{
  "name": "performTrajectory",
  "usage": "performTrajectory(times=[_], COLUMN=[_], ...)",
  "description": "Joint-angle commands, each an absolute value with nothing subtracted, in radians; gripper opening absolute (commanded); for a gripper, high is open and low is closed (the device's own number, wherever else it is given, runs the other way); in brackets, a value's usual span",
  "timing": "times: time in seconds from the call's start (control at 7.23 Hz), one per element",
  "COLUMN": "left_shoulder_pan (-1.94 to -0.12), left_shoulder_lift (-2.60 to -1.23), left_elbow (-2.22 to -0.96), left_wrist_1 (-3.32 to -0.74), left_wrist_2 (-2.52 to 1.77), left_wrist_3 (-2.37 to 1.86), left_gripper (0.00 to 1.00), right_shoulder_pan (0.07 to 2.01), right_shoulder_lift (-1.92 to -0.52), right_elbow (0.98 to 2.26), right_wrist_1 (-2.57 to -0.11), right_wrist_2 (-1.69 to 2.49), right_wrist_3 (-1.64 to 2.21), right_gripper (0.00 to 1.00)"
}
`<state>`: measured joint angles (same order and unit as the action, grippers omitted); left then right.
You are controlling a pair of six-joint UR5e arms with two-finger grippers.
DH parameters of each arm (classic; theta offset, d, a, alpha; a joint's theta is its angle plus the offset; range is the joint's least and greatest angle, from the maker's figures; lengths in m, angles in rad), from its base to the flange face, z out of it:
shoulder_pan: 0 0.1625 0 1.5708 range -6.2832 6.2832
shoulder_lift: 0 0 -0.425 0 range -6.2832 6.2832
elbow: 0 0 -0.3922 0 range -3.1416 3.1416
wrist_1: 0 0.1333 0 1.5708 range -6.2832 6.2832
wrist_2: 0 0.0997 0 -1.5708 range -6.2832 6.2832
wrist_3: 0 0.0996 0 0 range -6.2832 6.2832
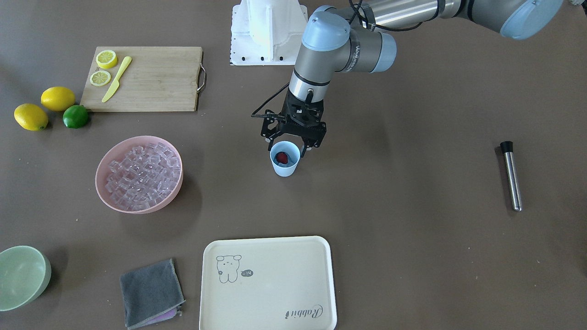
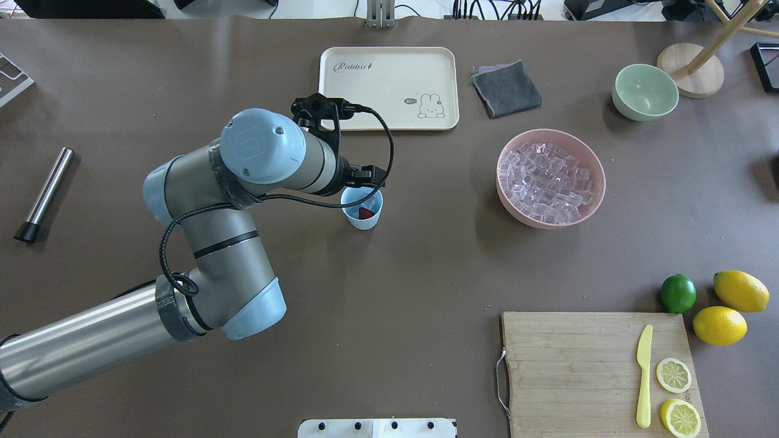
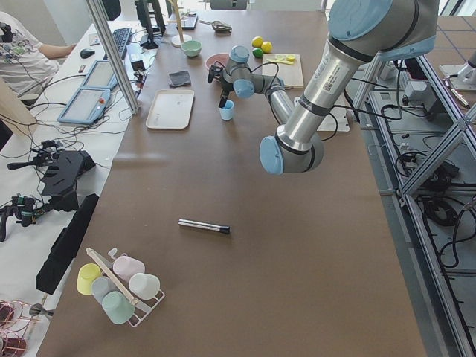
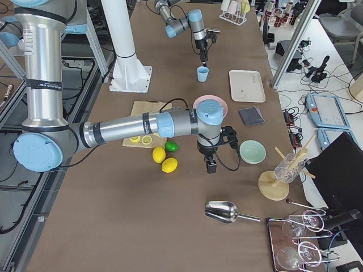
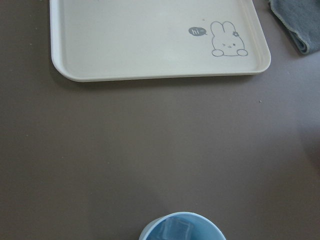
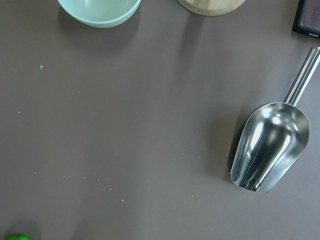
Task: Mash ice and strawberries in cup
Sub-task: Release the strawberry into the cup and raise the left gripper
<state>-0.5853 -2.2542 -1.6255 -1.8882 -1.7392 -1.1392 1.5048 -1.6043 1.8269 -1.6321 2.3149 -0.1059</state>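
Note:
The light-blue cup (image 1: 285, 169) stands upright mid-table and holds the red strawberry (image 1: 282, 157). In the left wrist view a clear ice cube (image 5: 175, 231) lies inside the cup (image 5: 150, 231). More ice (image 1: 140, 176) fills the pink bowl (image 1: 104, 192). My left gripper (image 1: 286, 149) hangs just above the cup, open and empty, with one finger on each side of the rim. My right gripper (image 4: 211, 165) shows only in the exterior right view, well above the table by the lemons. I cannot tell if it is open or shut.
A metal muddler (image 1: 511, 176) lies far to my left. A cream tray (image 1: 268, 284), grey cloth (image 1: 151, 293) and pale green bowl (image 1: 20, 275) sit on the far side. A cutting board (image 1: 156, 82) holds lemon slices and a yellow knife, with lemons and a lime beside it. A metal scoop (image 6: 270, 147) lies under my right wrist.

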Motion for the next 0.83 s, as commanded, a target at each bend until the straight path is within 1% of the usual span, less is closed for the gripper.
performTrajectory(times=[0.0, 0.14, 0.28, 0.42, 0.55, 0.69], left_shoulder_pan=[-0.732, -0.849, -0.988, -1.099, -1.167, -1.193], left_shoulder_lift=[-2.157, -2.091, -2.056, -2.040, -2.042, -2.040], left_elbow=[-1.641, -1.635, -1.587, -1.487, -1.385, -1.296], left_wrist_1=[-1.884, -1.882, -1.884, -1.884, -1.887, -1.888], left_wrist_2=[-1.837, -1.961, -2.088, -2.171, -2.192, -2.192], left_wrist_3=[-1.115, -1.108, -1.033, -0.903, -0.814, -0.723], left_gripper=[0.97, 0.97, 0.97, 0.97, 0.97, 0.97], right_shoulder_pan=[1.505, 1.505, 1.505, 1.505, 1.505, 1.505], right_shoulder_lift=[-1.605, -1.605, -1.606, -1.602, -1.594, -1.592], right_elbow=[1.824, 1.825, 1.824, 1.822, 1.819, 1.818], right_wrist_1=[-1.632, -1.632, -1.632, -1.632, -1.632, -1.632], right_wrist_2=[2.316, 2.316, 2.316, 2.315, 2.313, 2.313], right_wrist_3=[-0.106, -0.106, -0.109, -0.107, -0.107, -0.109], right_gripper=[0.98, 0.98, 0.98, 0.98, 0.98, 0.99])
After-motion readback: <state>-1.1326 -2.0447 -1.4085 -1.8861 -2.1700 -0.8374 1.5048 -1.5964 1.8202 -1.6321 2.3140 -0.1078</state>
